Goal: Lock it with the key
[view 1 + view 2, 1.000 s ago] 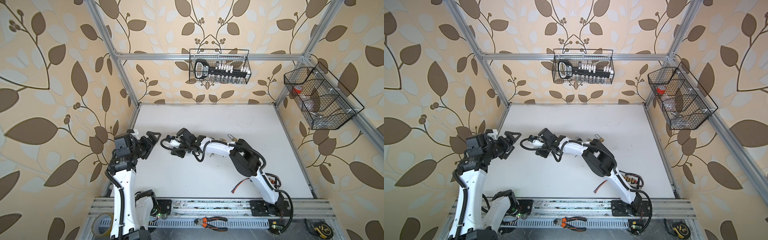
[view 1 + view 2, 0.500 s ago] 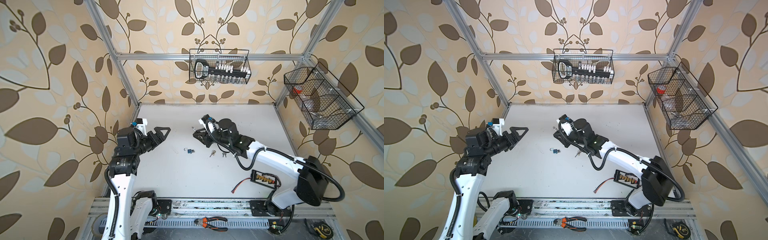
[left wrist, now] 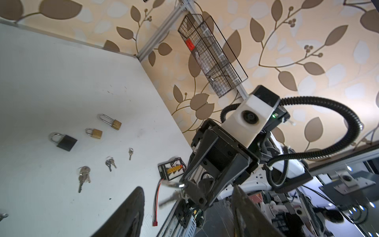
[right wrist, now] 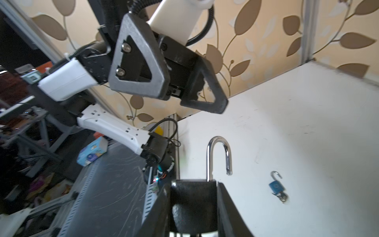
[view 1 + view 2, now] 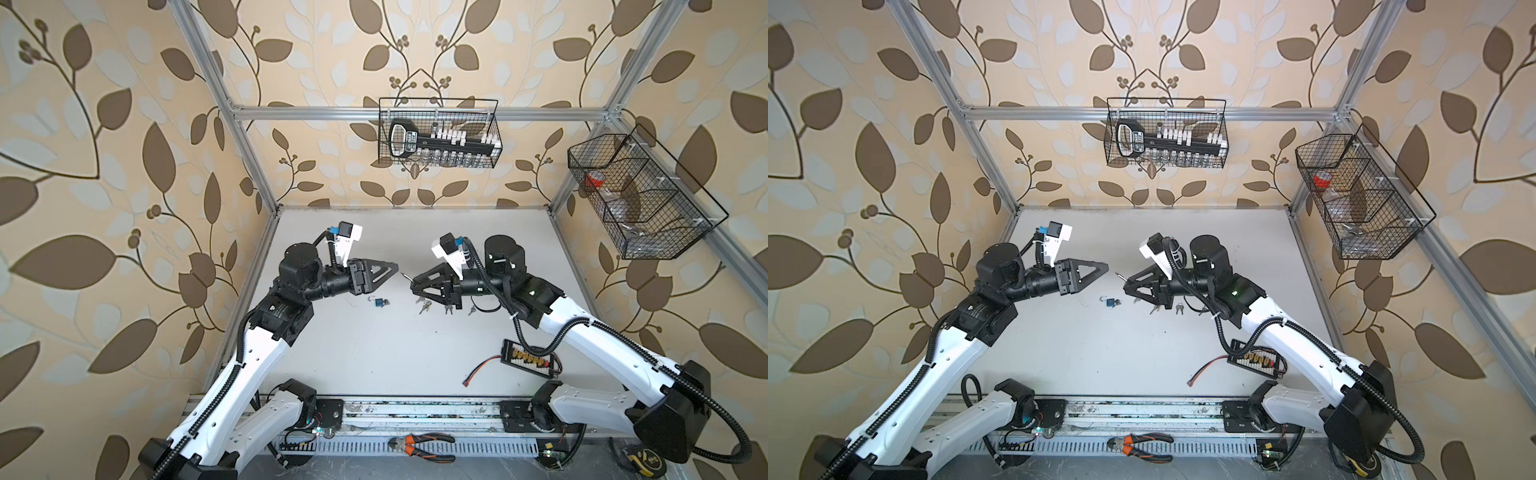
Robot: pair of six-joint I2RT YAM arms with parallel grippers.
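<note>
My right gripper (image 5: 411, 284) clamping the black padlock (image 4: 193, 190), shackle (image 4: 209, 160) open, my left gripper (image 5: 392, 269) spread apart, blue padlock (image 5: 379, 302) on table (image 5: 374, 353), basket tool label (image 5: 409, 143) illegible.

Five padlocks: black lock (image 3: 66, 142), brass lock (image 3: 96, 133), long brass lock (image 3: 115, 124), blue lock (image 5: 379, 302), held lock (image 4: 209, 162). Three key bunches (image 3: 83, 176). Two baskets (image 5: 438, 133).

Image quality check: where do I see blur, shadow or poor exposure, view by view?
Both top views: sharp, evenly lit, faint shadows on the table. Left wrist view: keys hanging at the right gripper are motion-smeared; near fingers are dark blurs. Right wrist view: held padlock crisp, its shackle glinting; blue padlock soft; off-table background dim.
</note>
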